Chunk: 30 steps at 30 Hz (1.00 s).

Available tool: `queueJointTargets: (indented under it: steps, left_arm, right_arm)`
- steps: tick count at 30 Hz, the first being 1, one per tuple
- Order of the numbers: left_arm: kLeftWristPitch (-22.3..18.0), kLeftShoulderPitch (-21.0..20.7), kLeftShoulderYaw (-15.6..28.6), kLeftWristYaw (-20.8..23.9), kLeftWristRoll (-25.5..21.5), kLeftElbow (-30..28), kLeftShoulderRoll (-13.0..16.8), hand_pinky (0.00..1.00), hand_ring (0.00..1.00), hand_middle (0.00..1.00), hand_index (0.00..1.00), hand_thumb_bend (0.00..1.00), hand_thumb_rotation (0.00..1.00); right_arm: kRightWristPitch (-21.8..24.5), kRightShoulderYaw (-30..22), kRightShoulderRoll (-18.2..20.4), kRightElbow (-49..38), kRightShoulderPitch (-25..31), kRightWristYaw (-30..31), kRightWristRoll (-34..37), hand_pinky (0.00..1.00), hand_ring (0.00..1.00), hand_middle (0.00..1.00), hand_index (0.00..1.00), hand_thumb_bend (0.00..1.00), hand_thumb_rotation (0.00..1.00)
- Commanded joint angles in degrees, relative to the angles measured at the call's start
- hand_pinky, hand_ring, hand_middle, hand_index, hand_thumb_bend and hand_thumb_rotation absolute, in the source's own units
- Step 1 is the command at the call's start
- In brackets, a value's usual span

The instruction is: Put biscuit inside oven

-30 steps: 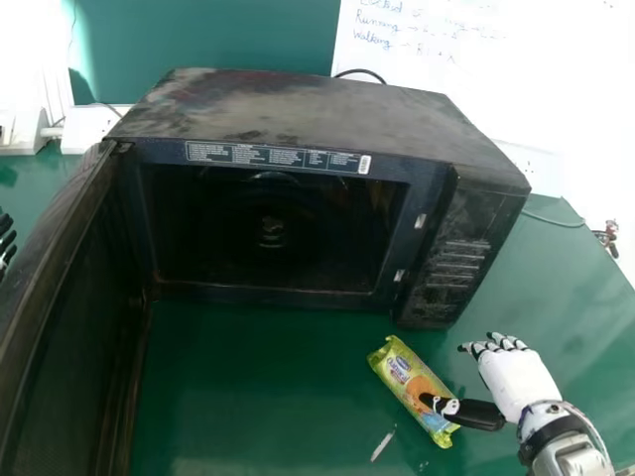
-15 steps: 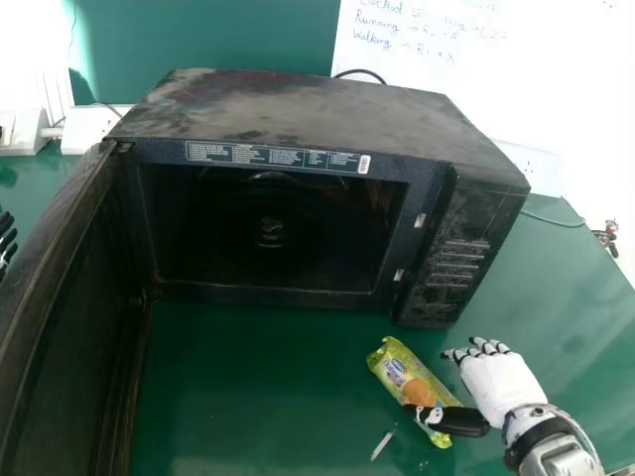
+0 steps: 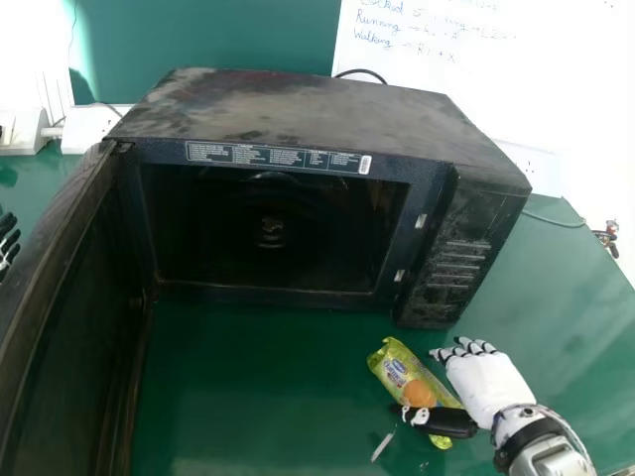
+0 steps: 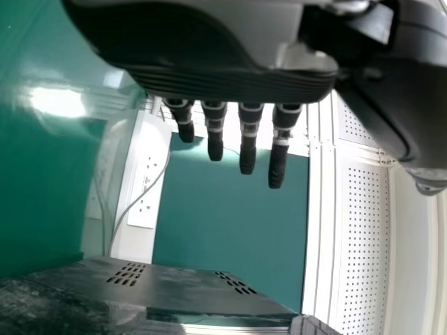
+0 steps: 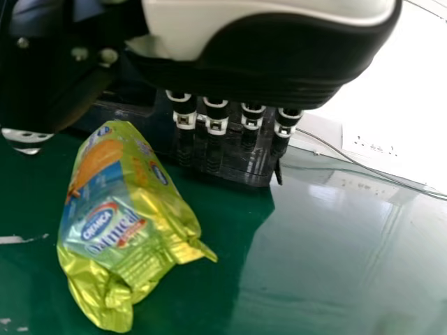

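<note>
My right hand [image 3: 486,385] is at the near right of the table, open, its thumb over the lower end of the green biscuit packet [image 3: 399,373] and its fingers on the packet's right side. In the right wrist view the biscuit packet [image 5: 119,223] lies between the thumb side and the fingers of the right hand [image 5: 216,118], which are straight. The black oven [image 3: 298,119] stands behind with its door [image 3: 60,297] swung wide on the left. My left hand [image 3: 8,243] is at the far left edge, open; the left wrist view shows the left hand [image 4: 248,132] with fingers extended.
The green table [image 3: 248,387] extends in front of the oven and to its right. A small white strip [image 3: 382,445] lies left of the packet. Behind the oven are a whiteboard [image 3: 536,79], a socket box [image 3: 94,127] and a cable [image 3: 556,220].
My right hand has moved left toward the packet, its thumb passing across the packet's near end. The packet has shifted very slightly. The left hand has barely moved.
</note>
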Motion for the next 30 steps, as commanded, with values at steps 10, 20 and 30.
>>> queueJointTargets:
  steps: [10,20,30]
  left_arm:
    - [-0.2,1.5,-0.5,0.6,0.9,-2.4,-1.3,1.00,0.97,0.93,0.83,1.00,1.00]
    - [-0.1,2.0,-0.2,0.7,0.8,-2.8,-1.1,1.00,0.97,0.92,0.83,1.00,1.00]
    - [-0.1,2.3,0.5,0.4,0.2,-2.5,-1.0,1.00,0.97,0.92,0.83,1.00,1.00]
  right_arm:
    - [-0.7,-0.5,1.4,-1.8,1.6,-0.4,1.4,1.00,0.90,0.92,0.91,0.93,0.67]
    - [-1.4,-0.8,1.6,-0.8,3.3,-3.0,0.7,1.00,0.89,0.91,0.90,0.93,0.67]
    - [-1.9,-0.3,1.6,1.7,2.9,-4.6,0.6,0.99,0.89,0.91,0.90,0.94,0.67]
